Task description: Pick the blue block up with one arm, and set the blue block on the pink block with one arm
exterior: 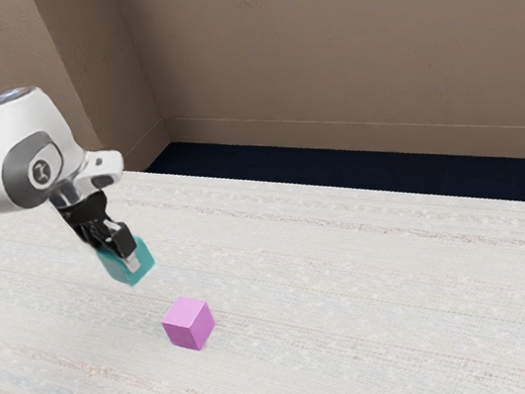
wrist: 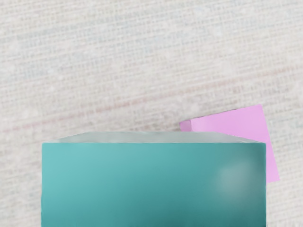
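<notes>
A teal-blue block (exterior: 136, 263) hangs tilted above the table, held between the black fingers of my gripper (exterior: 127, 258), which is shut on it. The pink block (exterior: 188, 323) rests on the table below it, toward the exterior view's right, with a gap between the two. In the wrist view the blue block (wrist: 151, 182) looms large just under my hand, and the pink block (wrist: 236, 130) peeks out from behind one of its corners.
The pale woven tabletop (exterior: 379, 299) stretches wide around the pink block. Its far edge (exterior: 361, 186) borders a dark floor strip (exterior: 387, 162) before the beige wall.
</notes>
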Action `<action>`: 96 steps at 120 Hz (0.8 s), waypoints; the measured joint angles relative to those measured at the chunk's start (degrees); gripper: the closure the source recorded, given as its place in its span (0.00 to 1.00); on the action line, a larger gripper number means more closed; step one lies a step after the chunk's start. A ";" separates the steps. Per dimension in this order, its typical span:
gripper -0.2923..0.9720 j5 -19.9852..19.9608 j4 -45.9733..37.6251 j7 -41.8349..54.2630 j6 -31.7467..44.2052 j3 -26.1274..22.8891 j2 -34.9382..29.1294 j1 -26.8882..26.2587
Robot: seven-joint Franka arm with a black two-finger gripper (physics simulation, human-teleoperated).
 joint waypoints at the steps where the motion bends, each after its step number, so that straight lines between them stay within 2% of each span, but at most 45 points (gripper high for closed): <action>1: 0.52 0.03 -0.34 -0.43 -0.11 -0.34 -0.17 -0.18; 21: 0.53 0.34 -3.35 -8.80 -1.44 -2.37 -0.71 -0.33; 63: 0.53 1.53 -3.37 -23.33 0.94 -5.23 4.68 -0.53; 96: 0.53 7.31 -2.93 -28.40 7.28 -5.44 6.15 -0.53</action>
